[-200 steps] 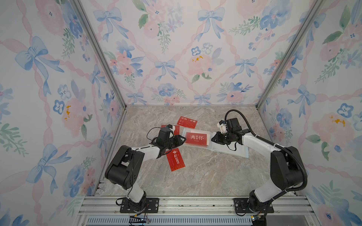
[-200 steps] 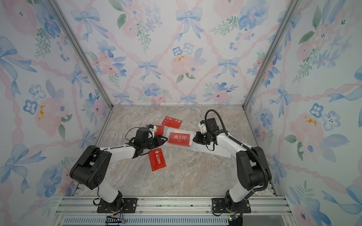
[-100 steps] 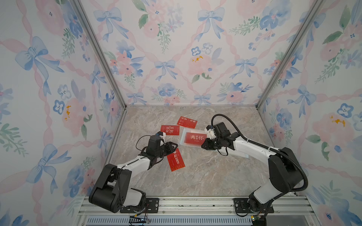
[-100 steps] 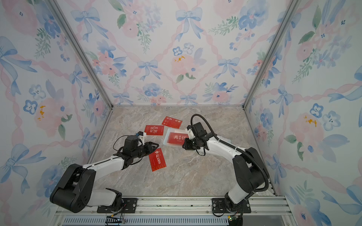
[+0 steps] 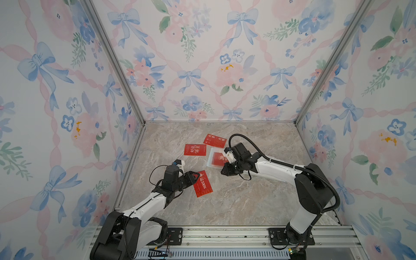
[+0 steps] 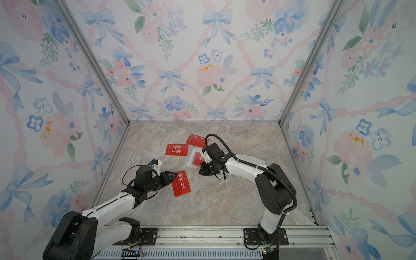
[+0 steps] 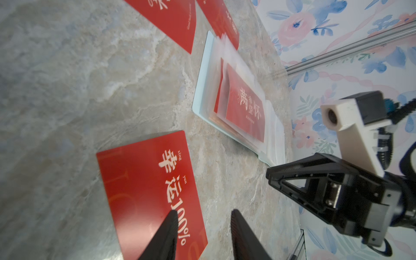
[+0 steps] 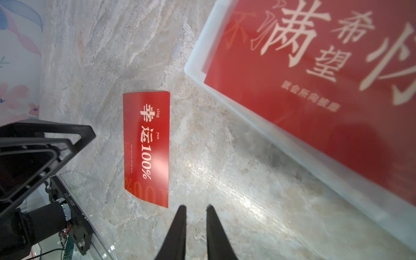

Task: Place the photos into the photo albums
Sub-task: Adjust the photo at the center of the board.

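Top views: high up front, looking down over whole tabletop (image 5: 225, 207), near-identical. Wrist cams: low, close above it, facing each other; share 100% card (image 7: 139, 180) & open photo album (image 7: 201, 90).

Everything lies on the table (image 5: 247, 202). The album (image 5: 209, 162) lies flat right of centre, with one card (image 5: 216, 158) tucked in its left page. The far card (image 5: 214, 140) sits just behind the album's back left corner. The middle card (image 5: 195, 149) lies left of the album, apart from it. The near card (image 5: 203, 183) lies in front of the middle card, front-left of the album. The left gripper (image 5: 197, 176) is over the near card's left edge. The right gripper (image 5: 222, 172) is over bare table just before the album's front edge, and its arm crosses the album's right part.
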`<state>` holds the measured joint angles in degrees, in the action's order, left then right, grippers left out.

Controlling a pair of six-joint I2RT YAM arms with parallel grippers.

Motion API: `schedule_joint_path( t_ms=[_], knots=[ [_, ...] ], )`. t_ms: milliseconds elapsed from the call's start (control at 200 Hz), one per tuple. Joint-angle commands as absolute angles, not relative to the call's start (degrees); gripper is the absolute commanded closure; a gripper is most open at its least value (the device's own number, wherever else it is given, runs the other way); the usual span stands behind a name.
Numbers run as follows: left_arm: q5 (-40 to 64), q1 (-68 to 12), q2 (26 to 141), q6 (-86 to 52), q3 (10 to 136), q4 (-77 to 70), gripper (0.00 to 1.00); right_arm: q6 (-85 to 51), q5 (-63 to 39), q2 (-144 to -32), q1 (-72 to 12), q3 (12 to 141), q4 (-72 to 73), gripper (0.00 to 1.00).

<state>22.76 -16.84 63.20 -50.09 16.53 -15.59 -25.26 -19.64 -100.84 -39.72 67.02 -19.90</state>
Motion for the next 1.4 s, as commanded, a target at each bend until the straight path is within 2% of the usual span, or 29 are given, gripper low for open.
schedule_joint_path(
  t_ms=[0,470,1135,1395],
  knots=[
    [21.15,-16.15,60.73,-49.89,14.71,-11.22,0.58,-25.01,-19.21,-102.64,-41.88,69.75,-21.63,0.81],
    [19.69,-13.78,60.7,-49.25,16.2,-9.49,0.57,-34.85,-22.78,-107.05,-58.35,65.97,-14.22,0.8],
    [18.85,-9.69,63.62,-45.35,20.37,-9.23,0.56,-42.1,-24.05,-109.43,-61.35,62.77,-9.08,0.79],
    [19.12,-8.7,72.45,-42.46,26.56,-9.31,0.56,-46.49,-22.19,-108.02,-62.65,58.96,-3.55,0.78]
  ],
)
